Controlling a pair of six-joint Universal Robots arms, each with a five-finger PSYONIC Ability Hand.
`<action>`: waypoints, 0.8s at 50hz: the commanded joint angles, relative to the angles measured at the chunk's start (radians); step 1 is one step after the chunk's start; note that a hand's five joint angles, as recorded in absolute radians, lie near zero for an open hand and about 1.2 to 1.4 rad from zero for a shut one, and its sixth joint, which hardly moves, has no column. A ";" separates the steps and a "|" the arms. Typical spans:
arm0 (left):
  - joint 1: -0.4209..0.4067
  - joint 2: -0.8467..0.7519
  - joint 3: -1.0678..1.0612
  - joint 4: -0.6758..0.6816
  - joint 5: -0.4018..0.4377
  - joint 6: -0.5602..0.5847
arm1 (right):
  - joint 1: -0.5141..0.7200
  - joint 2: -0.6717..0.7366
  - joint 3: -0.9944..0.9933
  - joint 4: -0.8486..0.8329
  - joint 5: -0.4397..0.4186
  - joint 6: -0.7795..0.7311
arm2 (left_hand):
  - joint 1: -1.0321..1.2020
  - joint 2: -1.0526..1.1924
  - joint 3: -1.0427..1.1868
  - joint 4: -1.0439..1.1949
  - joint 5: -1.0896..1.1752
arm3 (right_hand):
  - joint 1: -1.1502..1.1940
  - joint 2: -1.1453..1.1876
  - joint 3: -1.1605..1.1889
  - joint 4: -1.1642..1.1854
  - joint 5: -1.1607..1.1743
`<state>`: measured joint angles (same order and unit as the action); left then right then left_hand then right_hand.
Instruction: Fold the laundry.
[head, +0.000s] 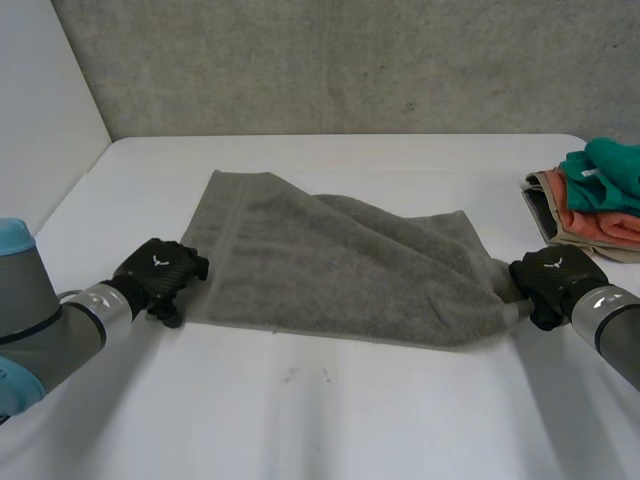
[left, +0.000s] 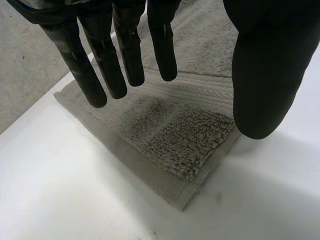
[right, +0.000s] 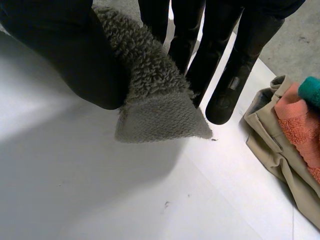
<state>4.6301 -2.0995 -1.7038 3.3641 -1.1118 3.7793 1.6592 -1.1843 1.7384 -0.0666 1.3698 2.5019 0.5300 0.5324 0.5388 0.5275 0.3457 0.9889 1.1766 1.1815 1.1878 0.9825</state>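
Note:
A grey towel (head: 330, 265) lies spread on the white table (head: 320, 410), its right part rumpled and folded over. My left hand (head: 158, 275) hovers at the towel's near left corner (left: 192, 187); in its wrist view the fingers (left: 102, 70) and thumb (left: 267, 75) are straight and apart above the cloth, touching nothing. My right hand (head: 550, 282) pinches the towel's near right corner (right: 160, 110) between thumb (right: 65, 55) and fingers (right: 235, 65), holding it slightly off the table.
A stack of folded laundry (head: 595, 200) sits at the table's right edge: teal on top, then coral, then beige (right: 272, 145), close beside my right hand. A grey wall runs behind the table.

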 joint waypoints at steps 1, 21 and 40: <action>-0.008 -0.048 0.036 0.000 -0.006 0.000 | 0.001 0.015 0.001 -0.004 0.000 0.000 | 0.065 0.063 0.056 0.068 0.075 | 0.407 0.220 0.215 0.208 0.239; -0.014 -0.120 0.145 0.064 -0.037 0.000 | 0.004 0.020 0.001 -0.007 0.000 -0.001 | 0.133 0.130 0.124 0.135 0.142 | 0.407 0.220 0.215 0.208 0.239; -0.050 -0.165 0.196 0.070 -0.077 -0.001 | 0.002 0.023 0.003 -0.019 0.000 -0.001 | 0.866 0.864 0.857 0.869 0.876 | 0.407 0.220 0.215 0.208 0.239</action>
<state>4.5905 -2.2647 -1.5000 3.4300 -1.1761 3.7788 1.6613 -1.1587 1.7411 -0.0862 1.3698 2.5004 1.0752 1.0597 1.0447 1.0496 0.8604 0.9888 1.1766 1.1816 1.1879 0.9824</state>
